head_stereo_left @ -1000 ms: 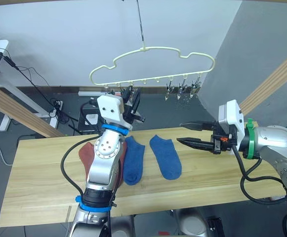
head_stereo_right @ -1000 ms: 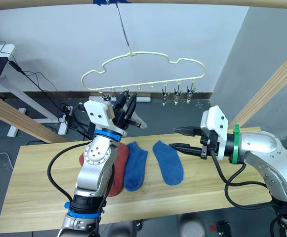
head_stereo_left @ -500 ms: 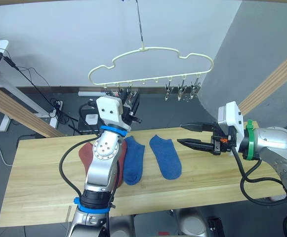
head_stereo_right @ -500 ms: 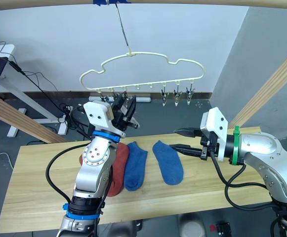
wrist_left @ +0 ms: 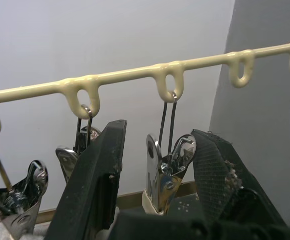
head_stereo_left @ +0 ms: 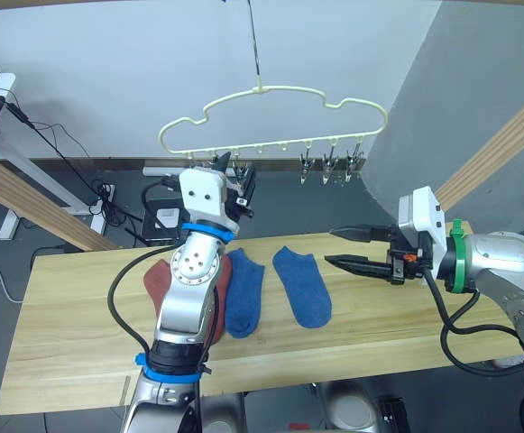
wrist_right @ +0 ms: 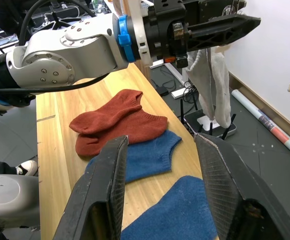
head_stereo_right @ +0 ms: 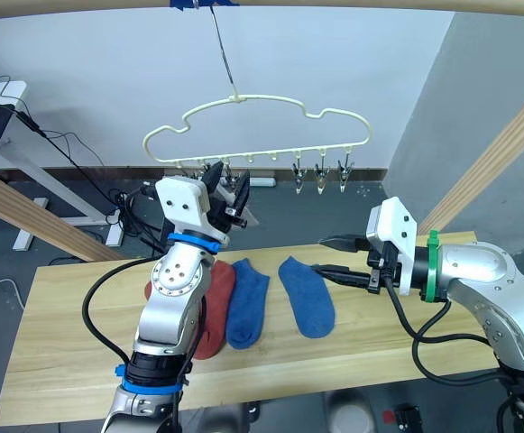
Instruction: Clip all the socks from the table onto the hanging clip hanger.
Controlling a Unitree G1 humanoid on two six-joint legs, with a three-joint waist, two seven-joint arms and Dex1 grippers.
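While soft red socks (wrist_right: 116, 122) lie on the wood table (head_stereo_left: 81, 334), the right (head_stereo_left: 341, 246) gripper gapes around nothing and the left around a metal clip.

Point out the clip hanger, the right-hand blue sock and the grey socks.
clip hanger (head_stereo_left: 271, 89): left eye view, top wire.
right-hand blue sock (head_stereo_left: 303, 287): left eye view, mid-foot.
grey socks (wrist_right: 210, 82): right wrist view, hanging fabric.

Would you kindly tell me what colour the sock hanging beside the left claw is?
Light grey, almost off-white; the hanging sock shows best in the right wrist view.
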